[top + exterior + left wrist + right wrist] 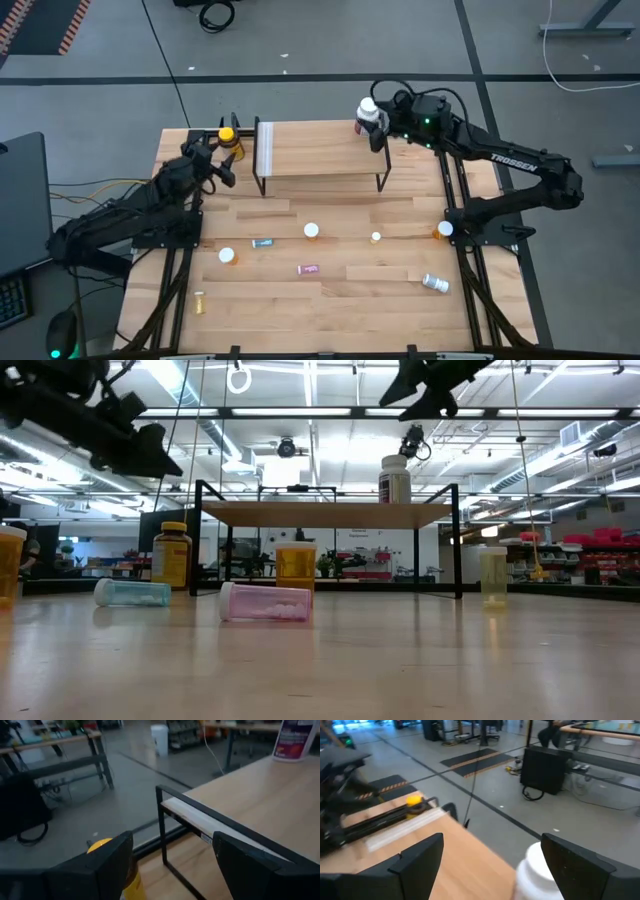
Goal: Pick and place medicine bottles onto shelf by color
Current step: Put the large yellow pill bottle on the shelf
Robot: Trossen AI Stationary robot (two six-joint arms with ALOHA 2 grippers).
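The big white bottle [367, 113] stands upright on the shelf [320, 150] at its two o'clock corner; the right tool [379, 126] hovers just beside it with fingers apart, holding nothing, so that placement looks done. The left tool [222, 162], fingers also apart and empty, sits at nine o'clock of the shelf near the big yellow bottle [228, 135] on the counter [330, 300]; next it must close round that bottle and lift it onto the shelf, while small vials wait toward six o'clock.
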